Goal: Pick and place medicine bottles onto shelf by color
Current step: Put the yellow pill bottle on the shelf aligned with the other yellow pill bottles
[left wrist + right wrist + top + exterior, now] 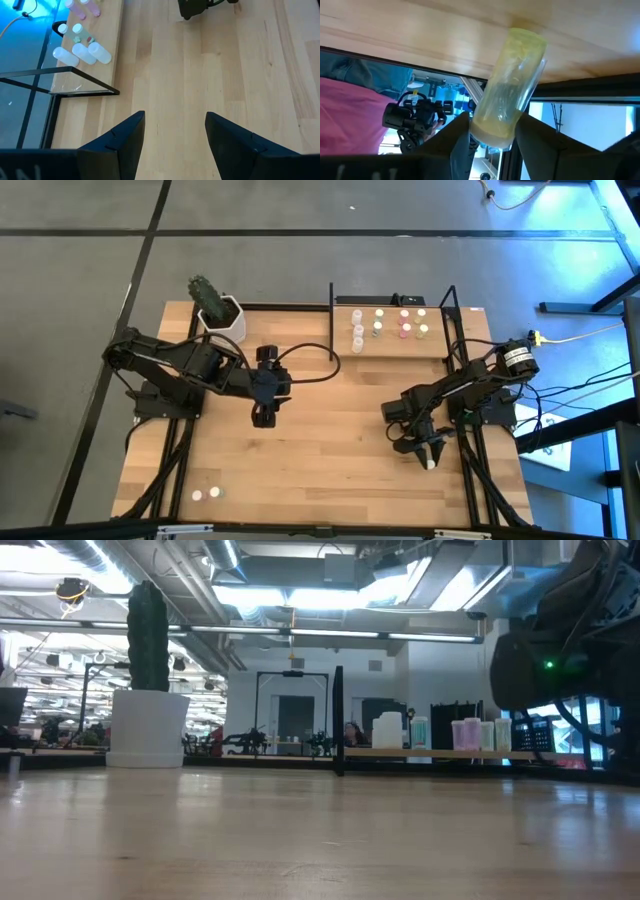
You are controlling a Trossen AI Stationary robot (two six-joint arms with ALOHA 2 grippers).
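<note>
My right gripper [427, 454] is low over the table's near right part, shut on a yellowish see-through medicine bottle [507, 85]. My left gripper [265, 416] hangs open above the table's middle, with only bare wood between its fingers [175, 145]. The shelf [400, 348], a light-wood board in a thin black frame, stands at the far right. Several small bottles [385, 325] stand on it in rows, the white ones [82, 50] nearest the left arm. Two white bottles [205, 494] stand near the table's near left corner. My right gripper pinches the yellowish bottle between its two fingers, on the round sides near one end [492, 125]. The fingers slant down toward the table's near edge. The bottle's other end [525, 32] meets the table wood, and the bottle sits tilted in the hold.
A white pot with a cactus [220, 312] stands at the far left corner, well to the left of the shelf. Cables run across the table's right edge [500, 395]. In the right wrist view a person in a pink top [350, 115] shows beyond the table's edge.
</note>
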